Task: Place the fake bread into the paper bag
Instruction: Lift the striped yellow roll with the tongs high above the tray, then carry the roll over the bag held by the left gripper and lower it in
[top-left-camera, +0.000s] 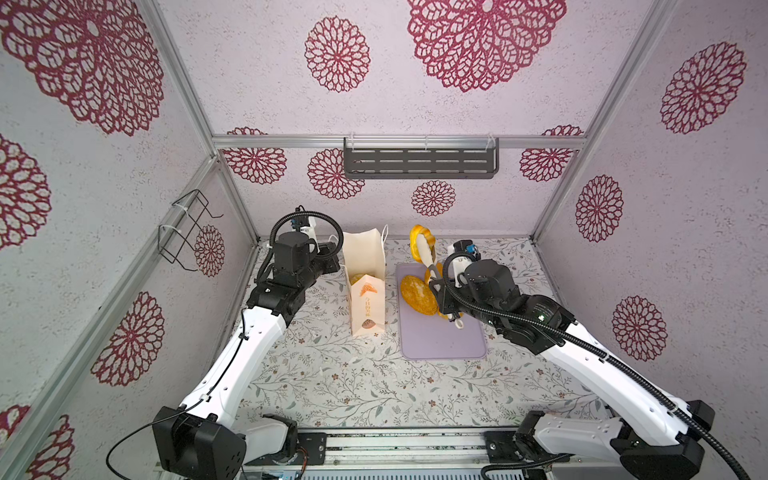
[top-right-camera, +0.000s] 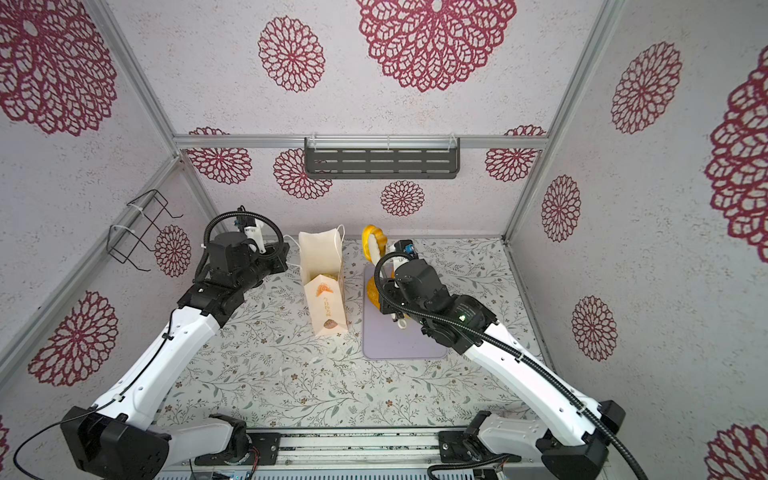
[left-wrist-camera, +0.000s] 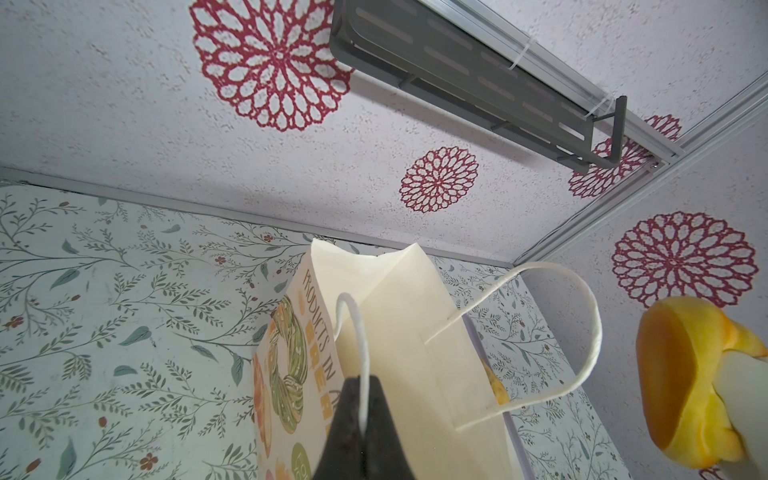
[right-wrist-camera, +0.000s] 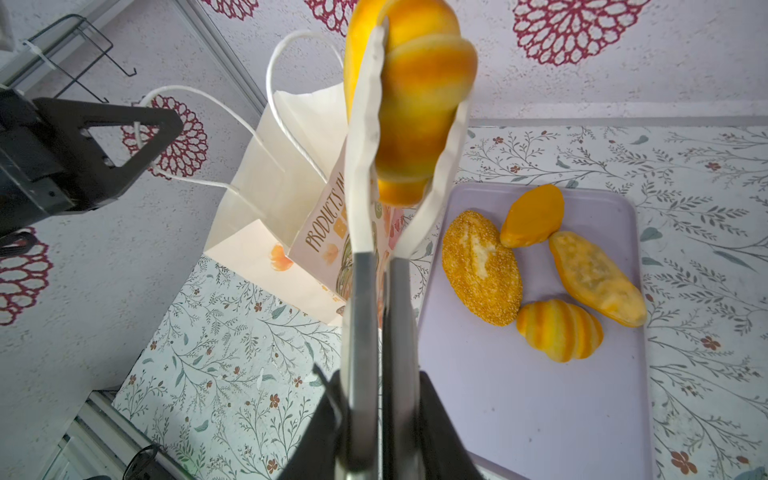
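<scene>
Only the right wrist view shows four fake breads (right-wrist-camera: 482, 268) on the tray (right-wrist-camera: 540, 415).

The right gripper (top-right-camera: 388, 279) clamps white tongs (top-right-camera: 376, 248); just beyond it they pinch a ribbed roll (top-right-camera: 366, 239) beside the paper bag (top-right-camera: 320, 257).

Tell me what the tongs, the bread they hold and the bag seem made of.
Tongs: brushed grey metal arms, matte white scalloped tips, probably plastic or silicone. Ribbed roll: smooth with a slight sheen, likely foam or soft plastic. Paper bag: matte cream paper, sharp fold creases, twisted white cord handles.
</scene>
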